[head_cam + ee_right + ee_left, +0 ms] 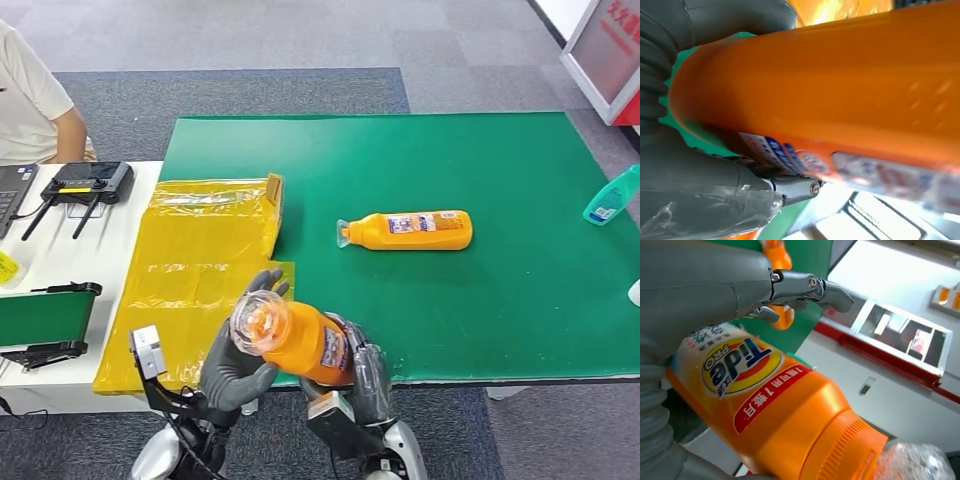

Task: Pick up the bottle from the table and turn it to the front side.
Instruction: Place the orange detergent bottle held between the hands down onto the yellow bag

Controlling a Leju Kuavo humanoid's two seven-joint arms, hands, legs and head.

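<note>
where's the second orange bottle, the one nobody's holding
In the head view the free orange detergent bottle lies on its side near the middle of the green table, cap toward the yellow plastic bag, beyond the Tide bottle that the right hand holds.

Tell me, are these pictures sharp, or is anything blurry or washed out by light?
Head view: evenly lit and sharp across the green table mat. Left wrist view: the label on the held orange plastic detergent bottle reads clearly, but the background is overexposed white. Right wrist view: the bottle sits so close that its label smears out of focus, with glare along its side.
</note>
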